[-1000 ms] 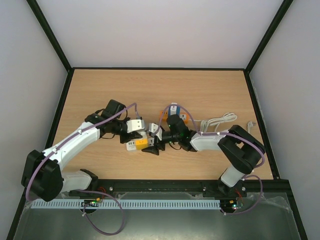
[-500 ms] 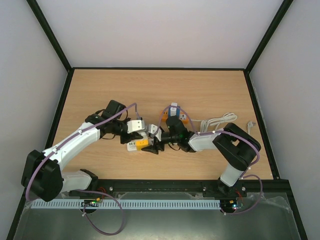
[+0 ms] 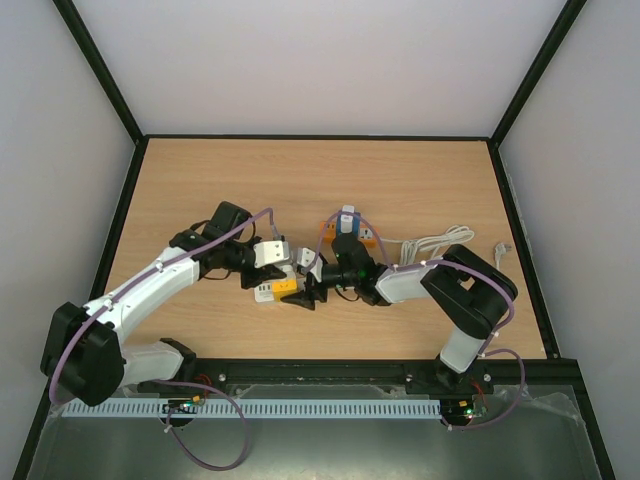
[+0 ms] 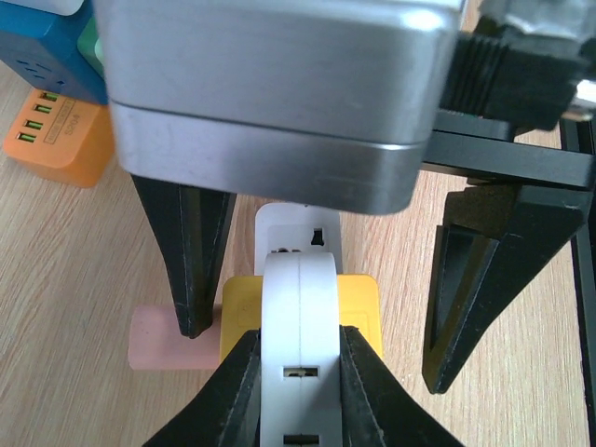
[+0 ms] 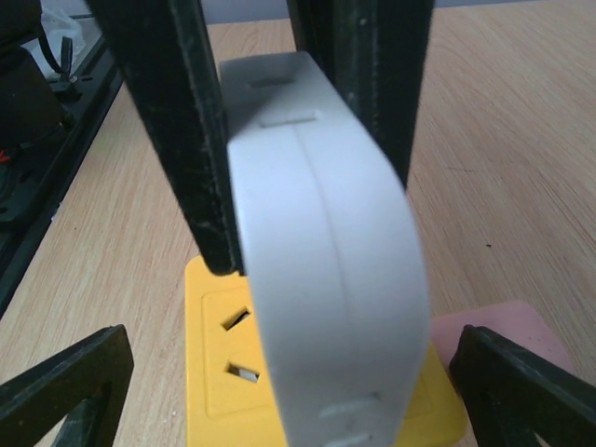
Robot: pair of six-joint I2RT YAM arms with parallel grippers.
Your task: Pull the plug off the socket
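A white plug [image 4: 300, 326] stands upright over the yellow socket [image 4: 361, 307], and its pins are hidden. My left gripper [image 4: 300, 372] is shut on the plug's two flat sides. In the right wrist view the plug [image 5: 326, 261] fills the middle above the socket [image 5: 223, 372], whose two free slots show on the left. My right gripper [image 5: 298, 400] is open, with one fingertip on each side of the socket and touching nothing. From above, the left gripper [image 3: 270, 272] and right gripper [image 3: 303, 292] meet at the socket [image 3: 284, 286].
An orange power strip [image 3: 362, 236] with a blue adapter [image 3: 346, 222] lies just behind the right wrist. A coiled white cable [image 3: 435, 243] lies to its right. A pale pink block [image 4: 168, 340] lies against the socket. The table's front rail [image 3: 320, 370] is close.
The right arm's elbow has swung a little to the left while its gripper stayed astride the socket. The left arm and the plug have not moved.
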